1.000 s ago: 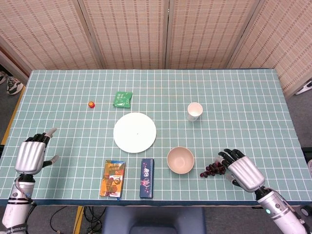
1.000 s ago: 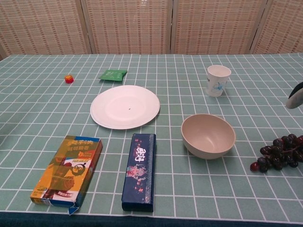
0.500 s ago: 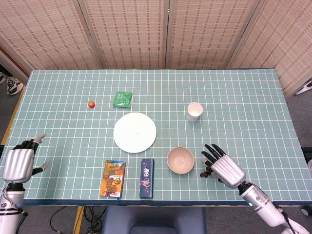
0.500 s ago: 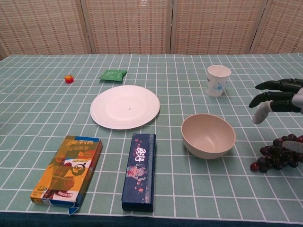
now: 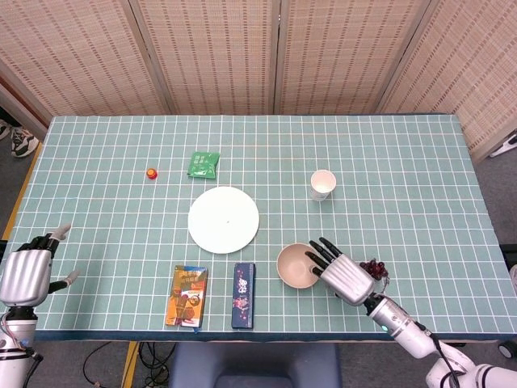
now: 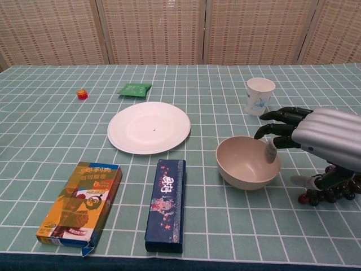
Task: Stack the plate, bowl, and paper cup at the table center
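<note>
desk: long rectangular desk (image 5: pixel 420 162) under a teal cloth with a white grid, dark trim on the near edge; fills most of both views.
room: woven reed-pattern folding screen (image 5: pixel 242 56) runs behind the far edge; grey floor at both ends; a sneaker (image 5: pixel 23 142) lies on the floor off the far left corner; cables hang below the near edge.
plate: white plate (image 5: pixel 224 219), flat, roughly desk centre, nothing on it.
bowl: beige bowl (image 5: pixel 293 266), upright, near-right of the plate, apart from it.
paper cup: white paper cup (image 5: pixel 323 184) with a blue print, upright, far-right of the plate, well apart from bowl.
right hand: right hand (image 5: pixel 346 275) at the bowl's right side, fingers apart and stretched over the rim; holds nothing. In chest view (image 6: pixel 316 138) fingertips are over the rim; contact can't be confirmed.
left hand: left hand (image 5: pixel 26 273) at the near left edge, head view only, fingers apart, holding nothing.
grapes: dark grapes (image 6: pixel 333 191) just right of the bowl, mostly hidden under the right hand.
boxes: orange snack box (image 5: pixel 187 296) and dark blue floral box (image 5: pixel 244 294) lie flat side by side near the front edge, below the plate.
far side: green packet (image 5: pixel 203 164) just beyond the plate; small red-orange object (image 5: pixel 151 172) left of it.
</note>
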Tool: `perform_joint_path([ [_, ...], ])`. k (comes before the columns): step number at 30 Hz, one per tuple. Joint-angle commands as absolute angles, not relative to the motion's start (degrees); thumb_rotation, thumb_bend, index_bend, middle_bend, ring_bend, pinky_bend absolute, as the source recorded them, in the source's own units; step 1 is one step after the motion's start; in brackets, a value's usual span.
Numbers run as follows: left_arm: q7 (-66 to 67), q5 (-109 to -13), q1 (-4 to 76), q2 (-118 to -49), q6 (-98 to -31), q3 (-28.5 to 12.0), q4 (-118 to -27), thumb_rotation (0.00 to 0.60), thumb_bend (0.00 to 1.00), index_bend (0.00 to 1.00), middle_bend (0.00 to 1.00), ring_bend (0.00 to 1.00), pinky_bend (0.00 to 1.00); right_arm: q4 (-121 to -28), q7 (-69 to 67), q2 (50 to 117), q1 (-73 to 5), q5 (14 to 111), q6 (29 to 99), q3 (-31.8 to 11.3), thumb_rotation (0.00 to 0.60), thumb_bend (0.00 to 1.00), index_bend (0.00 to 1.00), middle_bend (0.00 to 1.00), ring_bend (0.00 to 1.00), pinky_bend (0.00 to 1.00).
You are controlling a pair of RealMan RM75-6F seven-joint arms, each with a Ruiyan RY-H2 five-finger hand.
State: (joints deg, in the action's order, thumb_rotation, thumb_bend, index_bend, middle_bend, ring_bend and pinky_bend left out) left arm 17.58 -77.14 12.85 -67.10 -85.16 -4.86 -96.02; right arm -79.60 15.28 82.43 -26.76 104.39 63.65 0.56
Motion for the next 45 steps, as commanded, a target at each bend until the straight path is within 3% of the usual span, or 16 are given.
perform_joint_path([
  [1,17.4,-77.2,12.8,-67.1,-84.9,-4.9,-95.9,0.600,0.11,0.18,0.34,0.36,0.49,-78.6,15.2,83.6,-27.5,104.4,63.4,0.8,0.600,0.28,0.40,0.18,0.01,0.07],
  [8,16.6,-77.3,12.4,-67.3,-84.6,-5.2,-95.5,0.600,0.11,0.18,0.34,0.36,0.49,-75.2,14.7,86.5,-28.7,105.2,64.2,1.7,0.600,0.28,0.46,0.20,0.03,0.07],
  [16,15.7,-77.8,12.1,-67.4,-84.6,-5.5,-95.0,0.600,0.11,0.18,0.34,0.36,0.49,-72.0,13.3,88.7,-29.5,105.9,66.2,2.5,0.600,0.35,0.55,0.25,0.08,0.07],
  [30,14.8,-77.7,11.6,-67.5,-84.0,-5.9,-94.3,0.600,0.11,0.17,0.33,0.36,0.49,-71.7,12.5,88.8,-30.8,104.6,67.5,2.3,0.600,0.40,0.61,0.28,0.11,0.07],
  [37,14.9,-78.0,11.6,-67.2,-83.9,-6.1,-94.5,0.600,0.11,0.17,0.33,0.36,0.49,-77.8,12.4,85.2,-35.2,101.9,63.1,-1.4,0.600,0.40,0.61,0.28,0.11,0.07],
  [45,15.5,-78.7,11.4,-66.8,-84.2,-6.2,-95.1,0.600,0.11,0.17,0.33,0.36,0.49,-83.0,13.6,82.5,-43.4,95.0,52.5,-8.2,0.600,0.40,0.61,0.28,0.11,0.07],
])
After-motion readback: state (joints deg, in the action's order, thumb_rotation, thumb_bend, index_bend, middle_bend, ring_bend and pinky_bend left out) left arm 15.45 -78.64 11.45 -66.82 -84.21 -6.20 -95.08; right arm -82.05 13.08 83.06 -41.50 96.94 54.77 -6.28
